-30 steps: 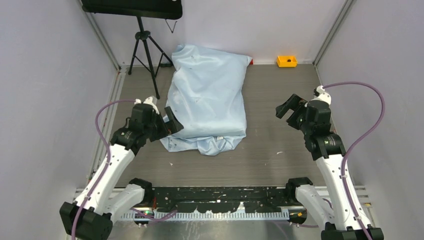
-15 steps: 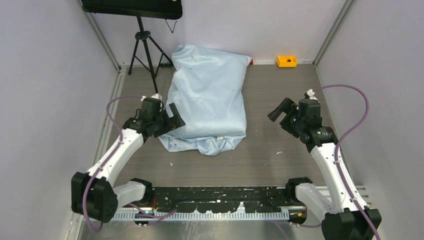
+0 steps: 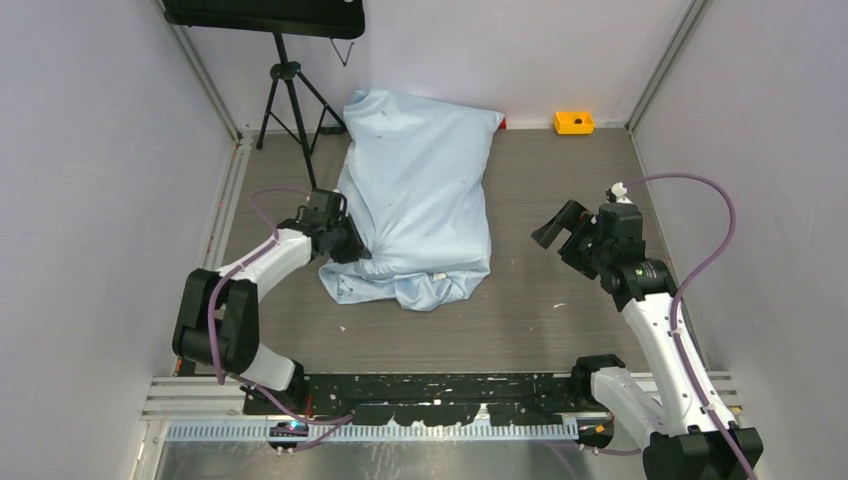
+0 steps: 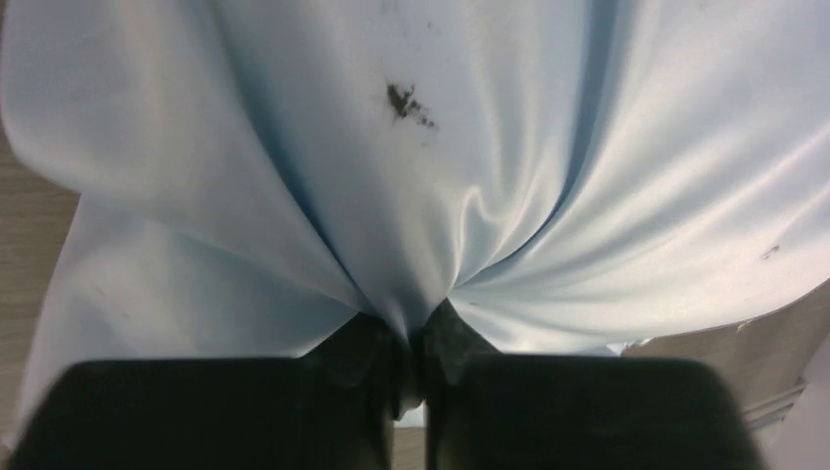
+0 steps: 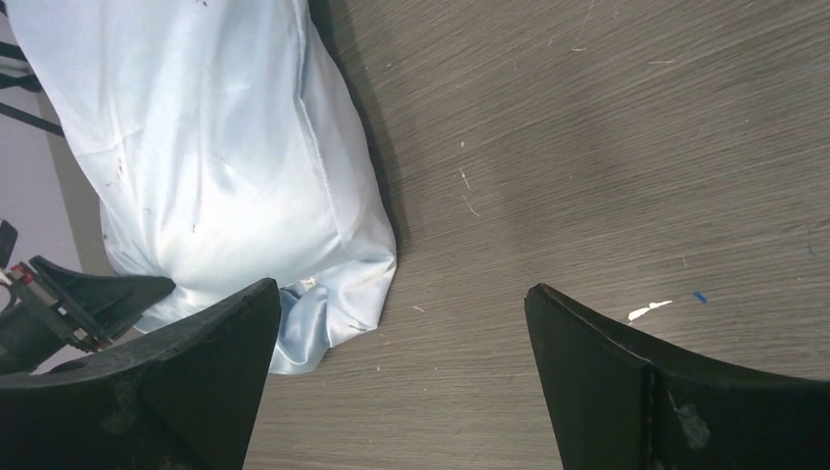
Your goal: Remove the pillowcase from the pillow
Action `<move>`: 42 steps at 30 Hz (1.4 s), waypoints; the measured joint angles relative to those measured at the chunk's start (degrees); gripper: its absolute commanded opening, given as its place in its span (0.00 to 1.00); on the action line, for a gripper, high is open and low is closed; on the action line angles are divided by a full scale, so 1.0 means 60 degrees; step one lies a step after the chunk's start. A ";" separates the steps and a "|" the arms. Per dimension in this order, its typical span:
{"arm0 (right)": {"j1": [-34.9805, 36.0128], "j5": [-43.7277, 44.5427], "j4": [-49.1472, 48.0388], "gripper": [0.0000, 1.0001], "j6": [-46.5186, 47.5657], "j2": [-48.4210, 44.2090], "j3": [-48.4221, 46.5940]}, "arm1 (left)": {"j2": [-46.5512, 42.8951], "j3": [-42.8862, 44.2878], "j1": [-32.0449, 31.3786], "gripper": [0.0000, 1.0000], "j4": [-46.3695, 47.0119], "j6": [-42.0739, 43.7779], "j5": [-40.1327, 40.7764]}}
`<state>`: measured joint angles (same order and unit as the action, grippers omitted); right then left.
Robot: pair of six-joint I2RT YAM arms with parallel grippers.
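Note:
The light-blue pillowcase [image 3: 420, 190] lies filled out and wrinkled on the table, with loose fabric bunched at its near end. The pillow is hidden inside it. At the case's near left edge, my left gripper [image 3: 352, 245] is shut on a pinched fold. In the left wrist view the fabric [image 4: 440, 176] draws into pleats that run down between the closed fingers of the left gripper [image 4: 411, 343]. My right gripper [image 3: 558, 228] hangs open over bare table to the right of the case. Its wrist view shows the right gripper [image 5: 401, 323] wide apart, with the pillowcase [image 5: 215, 147] at upper left.
A black tripod [image 3: 290, 110] stands at the back left, close to the pillowcase's far corner. A small yellow box [image 3: 573, 122] sits against the back wall on the right. Walls close in both sides. A black rail [image 3: 440, 385] runs along the near edge.
My left gripper moved right to the pillowcase's near left edge and closed on the fabric, pulling pleats into it. My right gripper shifted left and slightly down, staying open.

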<state>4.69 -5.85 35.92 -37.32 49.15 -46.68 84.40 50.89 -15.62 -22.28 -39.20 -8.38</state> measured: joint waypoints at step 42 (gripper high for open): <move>-0.0007 -0.0080 0.0648 0.73 -0.1468 0.0182 0.2612 | -0.2852 0.1362 -0.5982 0.75 -0.1891 0.0765 0.1993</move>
<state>4.64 -6.33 39.81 -46.13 50.24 -31.00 67.29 59.07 -51.51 -33.63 -34.61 3.57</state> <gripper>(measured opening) 0.899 0.749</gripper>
